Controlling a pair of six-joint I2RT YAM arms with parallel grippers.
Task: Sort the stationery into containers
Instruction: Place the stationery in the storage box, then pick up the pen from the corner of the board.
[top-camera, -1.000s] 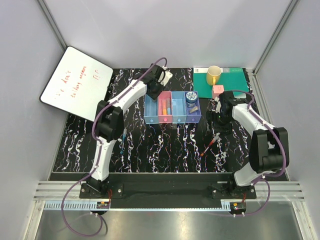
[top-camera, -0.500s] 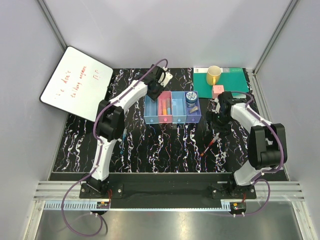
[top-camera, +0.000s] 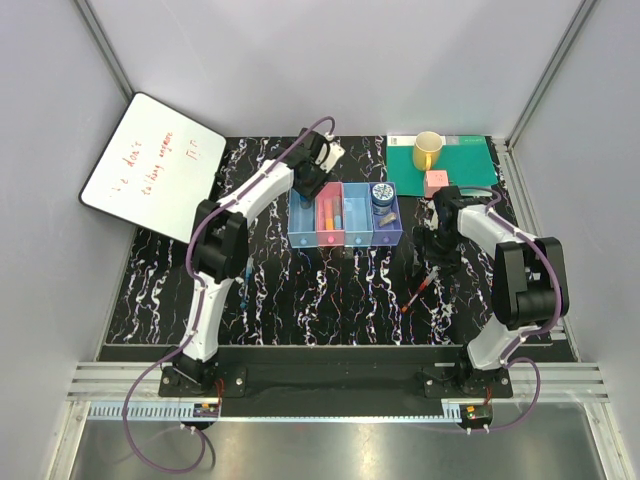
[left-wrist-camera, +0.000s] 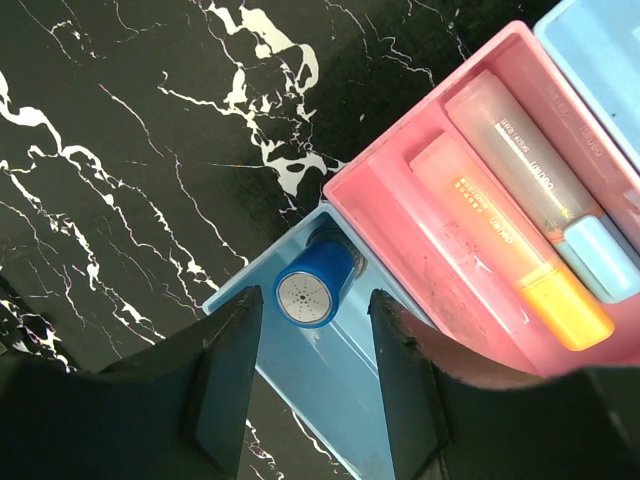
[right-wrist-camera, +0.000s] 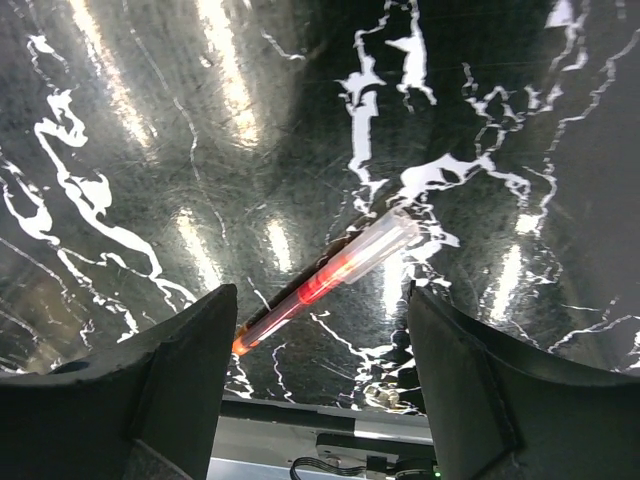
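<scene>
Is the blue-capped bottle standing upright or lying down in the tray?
Upright: the blue-capped bottle shows its round cap end-on, standing in the light blue tray corner.

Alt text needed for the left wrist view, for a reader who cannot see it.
A blue-capped bottle stands upright in the end of a light blue tray, between the open fingers of the left tool, with a gap on each side. The adjoining pink tray holds an orange marker and a pale-blue-capped marker; the table is black marble-patterned.
</scene>
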